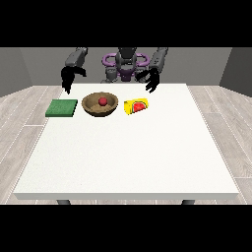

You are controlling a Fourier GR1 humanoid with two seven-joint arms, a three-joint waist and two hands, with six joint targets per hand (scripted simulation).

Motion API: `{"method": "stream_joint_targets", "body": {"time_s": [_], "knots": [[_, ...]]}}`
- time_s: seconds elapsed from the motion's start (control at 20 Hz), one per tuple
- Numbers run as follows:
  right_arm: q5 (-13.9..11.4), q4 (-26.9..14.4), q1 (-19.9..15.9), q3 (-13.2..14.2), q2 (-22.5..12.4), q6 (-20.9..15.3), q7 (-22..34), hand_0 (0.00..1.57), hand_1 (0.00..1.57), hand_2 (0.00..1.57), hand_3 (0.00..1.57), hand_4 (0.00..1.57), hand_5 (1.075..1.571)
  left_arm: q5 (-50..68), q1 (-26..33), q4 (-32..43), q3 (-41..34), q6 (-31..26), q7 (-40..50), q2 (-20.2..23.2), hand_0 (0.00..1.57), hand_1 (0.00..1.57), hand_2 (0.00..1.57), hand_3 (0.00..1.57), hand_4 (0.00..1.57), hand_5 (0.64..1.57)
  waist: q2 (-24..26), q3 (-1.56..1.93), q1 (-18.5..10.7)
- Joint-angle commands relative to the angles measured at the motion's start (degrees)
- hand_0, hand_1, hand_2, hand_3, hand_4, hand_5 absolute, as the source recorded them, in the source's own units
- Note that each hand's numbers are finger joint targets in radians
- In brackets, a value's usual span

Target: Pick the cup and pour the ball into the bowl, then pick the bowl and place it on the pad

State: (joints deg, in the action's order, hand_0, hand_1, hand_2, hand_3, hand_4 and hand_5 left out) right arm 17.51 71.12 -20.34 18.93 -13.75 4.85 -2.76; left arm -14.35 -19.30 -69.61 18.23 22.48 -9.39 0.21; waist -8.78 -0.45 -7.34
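From the front, the red ball [103, 101] sits inside the brown bowl [100, 104], green pad [62, 108] just left of it, yellow cup [137, 107] on its side just right, while both hands, view's left [67, 78] and right [152, 81], hang empty, fingers relaxed, at the table's [128, 157] far edge.

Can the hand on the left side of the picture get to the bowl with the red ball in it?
Probably yes. That hand hangs just behind the green pad, and nothing stands between it and the bowl.
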Motion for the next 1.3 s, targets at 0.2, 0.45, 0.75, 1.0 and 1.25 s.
{"method": "stream_joint_targets", "body": {"time_s": [0.2, 0.45, 0.75, 1.0, 1.25], "knots": [[-3.9, -9.3, -2.3, -1.3, 3.9, -3.8, -9.9, 0.00, 0.00, 0.00, 0.00, 0.51, 1.569, 8.1, 3.0, -3.1, -3.3, -9.1, -10.5, 1.5, 0.00, 0.00, 0.00, 0.00, 0.90, 1.445, -3.3, 0.46, -1.9], [-3.5, -19.9, -3.2, -0.4, 2.5, -0.9, -14.9, 0.00, 0.00, 0.00, 0.00, 0.43, 1.570, 8.2, 6.8, -5.7, -3.5, -11.1, -8.6, 1.7, 0.00, 0.00, 0.00, 0.00, 0.92, 1.436, -0.8, 0.48, -1.3], [-3.7, -29.3, -6.1, 0.4, 0.3, 2.0, -21.4, 0.00, 0.00, 0.00, 0.00, 0.37, 1.571, 7.5, 5.8, -7.9, -5.2, -12.5, -8.3, 2.8, 0.00, 0.00, 0.00, 0.00, 0.95, 1.429, -3.7, 0.48, -0.8], [-4.9, -36.5, -4.6, 0.5, 1.1, 3.1, -30.3, 0.00, 0.00, 0.00, 0.00, 0.35, 1.571, 5.4, 5.9, -15.5, -3.6, -11.7, -2.6, 1.9, 0.00, 0.00, 0.00, 0.00, 0.96, 1.427, -4.5, 0.52, -2.0], [-6.0, -39.9, -6.2, -1.4, 3.8, 0.8, -30.1, 0.00, 0.00, 0.00, 0.00, 0.37, 1.571, 5.8, 5.4, -17.2, -5.7, -12.8, 1.0, 2.3, 0.00, 0.00, 0.00, 0.00, 0.96, 1.425, -2.5, 0.50, -1.4]]}}
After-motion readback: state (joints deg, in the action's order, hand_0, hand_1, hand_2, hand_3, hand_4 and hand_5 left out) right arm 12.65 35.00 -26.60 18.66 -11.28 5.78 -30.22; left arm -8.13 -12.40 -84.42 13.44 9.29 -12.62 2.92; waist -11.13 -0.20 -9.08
